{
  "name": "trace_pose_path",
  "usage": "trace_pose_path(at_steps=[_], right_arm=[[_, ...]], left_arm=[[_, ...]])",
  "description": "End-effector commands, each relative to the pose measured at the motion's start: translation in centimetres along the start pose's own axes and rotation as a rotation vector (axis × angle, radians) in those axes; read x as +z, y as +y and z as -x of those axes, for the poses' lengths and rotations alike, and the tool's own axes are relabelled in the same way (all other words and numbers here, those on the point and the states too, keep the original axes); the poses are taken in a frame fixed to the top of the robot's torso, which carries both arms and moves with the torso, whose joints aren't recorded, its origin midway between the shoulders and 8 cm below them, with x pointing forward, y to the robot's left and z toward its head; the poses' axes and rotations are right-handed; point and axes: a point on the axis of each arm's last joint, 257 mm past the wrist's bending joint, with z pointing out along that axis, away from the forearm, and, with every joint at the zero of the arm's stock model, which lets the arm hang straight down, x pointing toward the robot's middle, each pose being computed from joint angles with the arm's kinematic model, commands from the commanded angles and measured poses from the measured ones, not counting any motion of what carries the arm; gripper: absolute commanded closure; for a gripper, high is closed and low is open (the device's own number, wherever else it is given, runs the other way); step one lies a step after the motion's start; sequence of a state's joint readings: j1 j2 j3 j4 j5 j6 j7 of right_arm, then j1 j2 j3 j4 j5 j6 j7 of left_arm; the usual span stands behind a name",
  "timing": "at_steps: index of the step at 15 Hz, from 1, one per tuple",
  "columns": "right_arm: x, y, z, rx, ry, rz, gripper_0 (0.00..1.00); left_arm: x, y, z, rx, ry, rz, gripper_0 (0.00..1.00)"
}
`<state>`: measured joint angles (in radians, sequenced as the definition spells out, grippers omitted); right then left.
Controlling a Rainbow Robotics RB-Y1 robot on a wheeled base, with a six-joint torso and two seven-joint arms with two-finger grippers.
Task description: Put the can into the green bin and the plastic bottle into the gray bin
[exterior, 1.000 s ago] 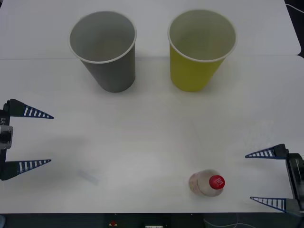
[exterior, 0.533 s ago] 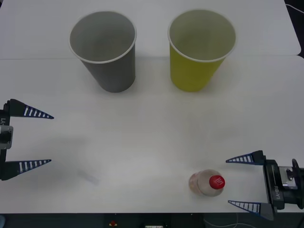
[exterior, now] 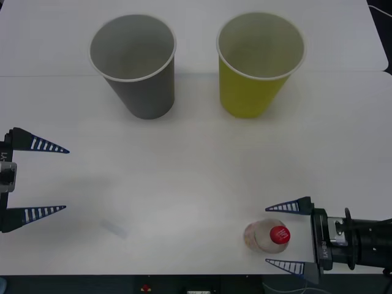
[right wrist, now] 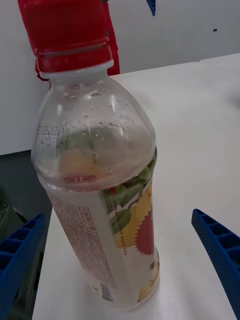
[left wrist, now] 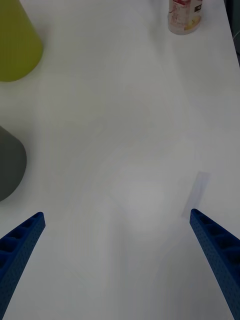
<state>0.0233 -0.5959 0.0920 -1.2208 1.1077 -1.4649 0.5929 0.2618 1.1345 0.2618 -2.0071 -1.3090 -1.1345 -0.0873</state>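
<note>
The plastic bottle [exterior: 267, 236], a small clear container with a red screw cap and a white, red and orange label, stands upright near the front edge of the white table [exterior: 196, 177], at about 5 o'clock from the table's middle in the front view. Its long axis is vertical, cap uppermost.

The right gripper [exterior: 286, 236] lies at 3 o'clock from the bottle, level with it, with its blue ribbed fingers spread wide; one fingertip sits at about 11 o'clock of the cap and the other at about 7 o'clock, so the bottle stands between the spread fingers and apart from both. In the right wrist view the bottle [right wrist: 97, 165] stands midway between the two fingers with bare table on either side.

The left gripper [exterior: 37, 179] rests at the table's 9 o'clock edge, fingers likewise spread and holding nothing, well apart from the bottle; the right arm is clearly the nearer.

The gray bin [exterior: 136, 64], a large gray tapered paper cup, stands at 11 o'clock from the bottle; the green bin [exterior: 257, 61], a yellow-green cup of the same size, stands at 12 o'clock. Judged from this layout, the coming move calls for a short advance toward 9 o'clock before closing on the bottle's body.
</note>
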Motion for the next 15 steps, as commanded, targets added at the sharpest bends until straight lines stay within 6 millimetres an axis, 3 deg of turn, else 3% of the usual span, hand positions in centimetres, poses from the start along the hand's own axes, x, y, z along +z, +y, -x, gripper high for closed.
trace_pose_path(at_steps=[1, 4, 5, 6, 7, 15], right_arm=[[1.3, 0.11, 0.09, -0.006, -0.015, -0.002, 0.0], [1.82, 0.27, 0.2, -0.014, -0.024, 0.001, 0.0], [1.92, 0.32, 0.22, -0.019, -0.026, 0.002, 0.25], [1.9, 0.33, 0.18, -0.02, -0.025, 0.002, 0.8], [1.92, 0.32, 0.22, -0.019, -0.026, 0.002, 1.0], [1.96, -0.29, 0.51, -0.033, -0.026, 0.005, 1.0]], left_arm=[[0.0, 0.0, 0.0, 0.0, 0.0, 0.0, 0.0], [0.0, 0.0, 0.0, 0.0, 0.0, 0.0, 0.0], [0.0, 0.0, 0.0, 0.0, 0.0, 0.0, 0.0], [0.0, 0.0, 0.0, 0.0, 0.0, 0.0, 0.0], [0.0, 0.0, 0.0, 0.0, 0.0, 0.0, 0.0], [0.0, 0.0, 0.0, 0.0, 0.0, 0.0, 0.0]])
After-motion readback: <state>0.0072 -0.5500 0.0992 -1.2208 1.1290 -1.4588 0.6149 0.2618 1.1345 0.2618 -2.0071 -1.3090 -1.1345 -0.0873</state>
